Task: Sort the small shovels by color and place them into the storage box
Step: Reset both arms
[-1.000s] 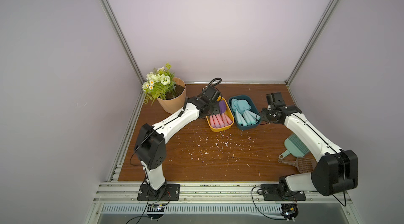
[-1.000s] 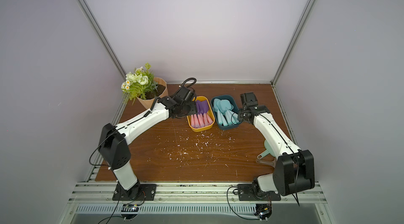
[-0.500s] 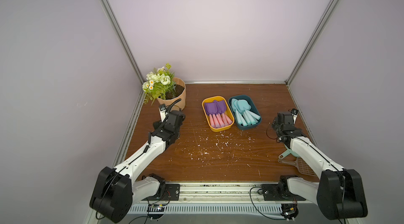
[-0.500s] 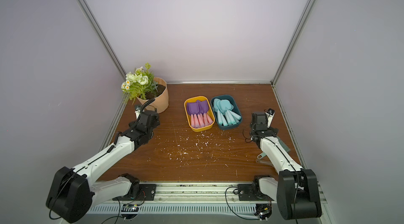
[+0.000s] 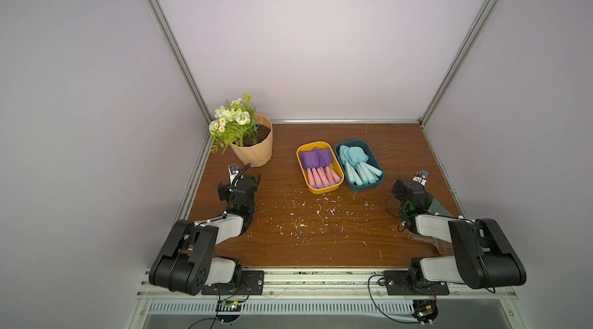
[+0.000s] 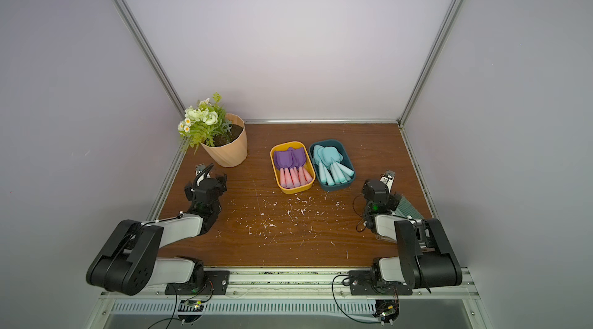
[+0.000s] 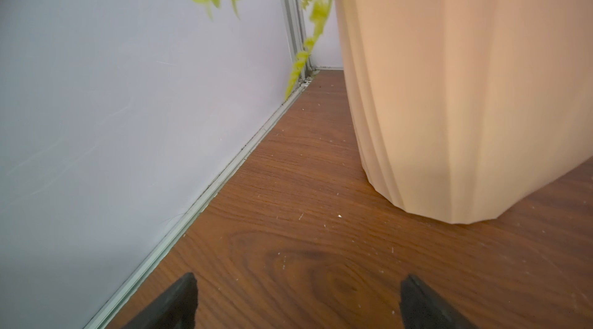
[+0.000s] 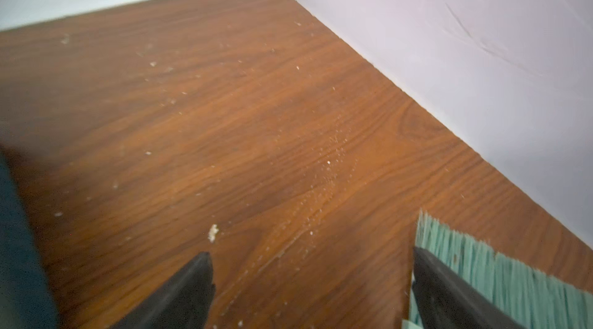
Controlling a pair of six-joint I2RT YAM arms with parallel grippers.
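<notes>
Shovels all boxed. Purple shovels [image 5: 316, 159], smooth plastic with tapered pink handles, lie in the rounded yellow tub [image 5: 321, 190]; aqua shovels [image 5: 354, 155] fill the teal tub [image 5: 364, 186] just beside it. Wood-grain table [image 5: 288, 247] is flecked white. Both arms are folded low; left gripper [image 7: 298, 282] and right gripper [image 8: 311, 253] are spread wide and empty.

Wide, empty right gripper [image 8: 310, 254] beside green brush [image 8: 487, 256]

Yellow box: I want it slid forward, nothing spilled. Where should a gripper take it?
Probably pinch the long wall of the yellow box facing the flower pot, from above: the teal box crowds the opposite wall, and shovels reach both ends.
</notes>
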